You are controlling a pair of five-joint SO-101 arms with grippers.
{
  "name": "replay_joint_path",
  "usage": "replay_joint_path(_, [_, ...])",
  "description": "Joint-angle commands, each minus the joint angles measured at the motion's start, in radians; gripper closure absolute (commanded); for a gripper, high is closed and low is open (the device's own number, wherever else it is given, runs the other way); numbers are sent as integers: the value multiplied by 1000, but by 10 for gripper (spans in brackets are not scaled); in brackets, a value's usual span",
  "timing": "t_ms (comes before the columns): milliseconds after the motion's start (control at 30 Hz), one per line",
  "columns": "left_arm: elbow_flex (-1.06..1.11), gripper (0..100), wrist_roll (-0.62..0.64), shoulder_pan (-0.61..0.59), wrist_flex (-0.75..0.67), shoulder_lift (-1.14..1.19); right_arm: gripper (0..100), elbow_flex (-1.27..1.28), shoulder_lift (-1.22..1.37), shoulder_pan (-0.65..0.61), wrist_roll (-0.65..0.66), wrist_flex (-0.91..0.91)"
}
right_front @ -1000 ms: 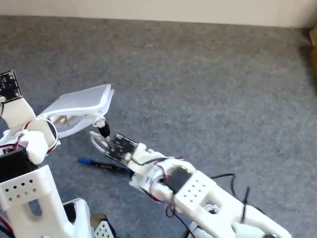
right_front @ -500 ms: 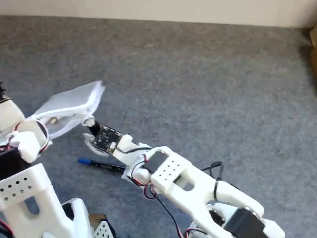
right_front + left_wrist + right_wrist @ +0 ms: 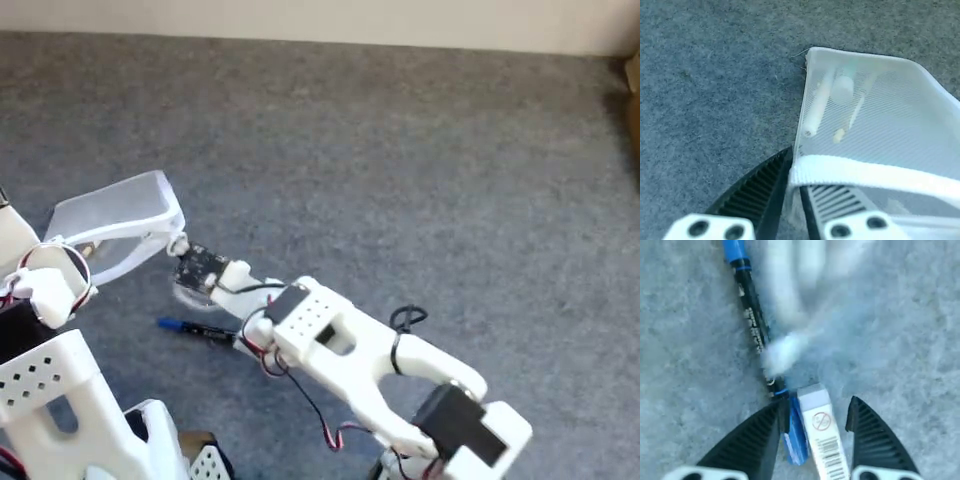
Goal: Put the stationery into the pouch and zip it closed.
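Left gripper (image 3: 794,170) jaws pinched on the pouch (image 3: 880,120) rim, holding it off the carpet (image 3: 450,180) at 9 o'clock in the high view; white sticks (image 3: 816,107) inside; right gripper (image 3: 816,402) jaws part open around an eraser (image 3: 819,437) beside the pouch mouth; pen (image 3: 751,315) on carpet at its 6 o'clock.

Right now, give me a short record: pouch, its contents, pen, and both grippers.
pouch: translucent mesh, held at one edge
left gripper: shut on the pouch's edge
inside pouch: pale sticks
pen: on the carpet, outside the pouch
right gripper: over the pen, eraser at it; hold unclear
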Motion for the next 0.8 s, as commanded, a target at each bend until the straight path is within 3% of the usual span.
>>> replay_joint_path(0, [-8, 993, 12, -16, -15, -5, 818, -65, 38, 56, -8, 5])
replay_joint_path(100, [-7, 993, 12, -16, -15, -5, 844, -68, 61, 82, -8, 7])
replay_joint_path(300, [7, 993, 12, -13, -20, -5, 997, -61, 61, 93, -8, 10])
replay_joint_path(767, [8, 993, 8, -10, -15, -5, 994, -59, 42, 113, -8, 12])
